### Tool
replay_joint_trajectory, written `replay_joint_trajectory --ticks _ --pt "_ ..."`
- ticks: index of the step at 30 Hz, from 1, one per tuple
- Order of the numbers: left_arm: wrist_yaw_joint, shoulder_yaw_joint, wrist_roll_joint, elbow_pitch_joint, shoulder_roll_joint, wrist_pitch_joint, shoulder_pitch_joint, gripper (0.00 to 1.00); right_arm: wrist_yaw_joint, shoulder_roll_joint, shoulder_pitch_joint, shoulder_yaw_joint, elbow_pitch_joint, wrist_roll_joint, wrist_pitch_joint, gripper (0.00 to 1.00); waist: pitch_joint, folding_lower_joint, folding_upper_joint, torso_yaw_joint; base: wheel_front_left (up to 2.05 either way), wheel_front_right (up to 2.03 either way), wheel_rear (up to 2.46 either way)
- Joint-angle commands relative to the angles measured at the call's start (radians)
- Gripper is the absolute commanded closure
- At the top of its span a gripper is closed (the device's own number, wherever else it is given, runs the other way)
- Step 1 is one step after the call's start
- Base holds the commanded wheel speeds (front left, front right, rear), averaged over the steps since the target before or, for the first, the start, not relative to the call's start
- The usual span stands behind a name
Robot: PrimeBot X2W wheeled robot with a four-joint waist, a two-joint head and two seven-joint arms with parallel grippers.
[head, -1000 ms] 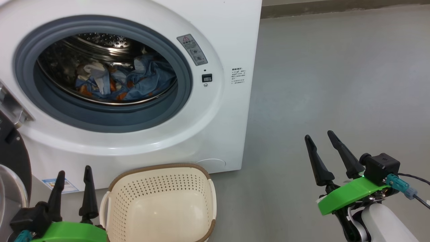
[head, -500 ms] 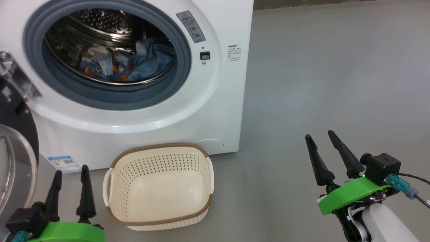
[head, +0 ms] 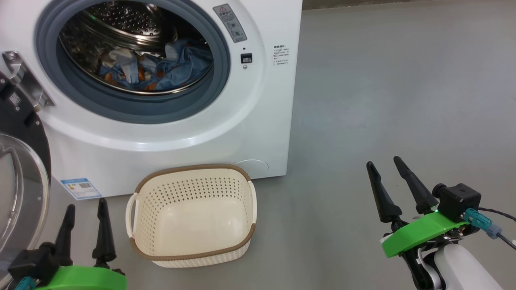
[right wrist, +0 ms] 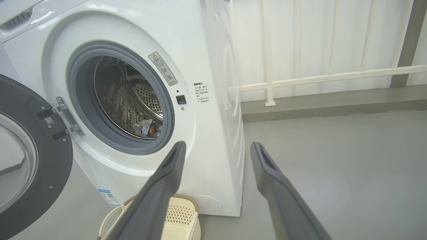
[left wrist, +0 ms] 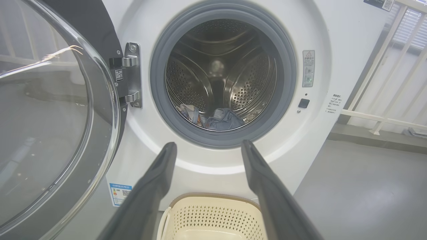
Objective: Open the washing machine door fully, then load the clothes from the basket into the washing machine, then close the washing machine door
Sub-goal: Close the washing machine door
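Observation:
The white washing machine (head: pixel 258 121) stands at upper left with its black door (head: pixel 24 169) swung wide open on the left hinge. Blue, orange and cream clothes (head: pixel 161 70) lie in the steel drum; the same clothes (left wrist: pixel 213 118) show in the left wrist view. On the floor before the machine sits the cream basket (head: pixel 191 213), with nothing in it. My left gripper (head: pixel 84 205) is open at lower left, beside the basket's left handle. Far to the right over bare floor, my right gripper (head: pixel 385 163) is open and holds nothing.
Grey floor (head: pixel 403 100) spreads to the right of the machine. A white railing (right wrist: pixel 317 78) and a low kerb run behind it. The door's glass bowl (left wrist: pixel 43 116) bulges close on my left side.
The head camera has pulled back and tilted, so machine and basket sit higher and smaller in view. Both grippers stay open in the same places.

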Motion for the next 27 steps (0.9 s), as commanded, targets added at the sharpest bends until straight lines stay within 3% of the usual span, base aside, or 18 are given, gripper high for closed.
replay_joint_trajectory --ticks 1,27 --pt "-0.005 0.038 0.01 -0.018 0.015 -0.006 -0.01 0.0 0.007 -0.004 -0.011 0.013 -0.02 0.007 -0.008 0.0 0.0 0.0001 0.0 0.0 0.0 0.0 0.0" --pt "-0.007 0.049 0.027 -0.01 0.006 -0.006 -0.013 0.0 0.007 -0.004 -0.008 0.011 -0.015 0.006 -0.008 0.0 -0.004 0.0001 0.0 0.038 0.0 0.0 0.0"
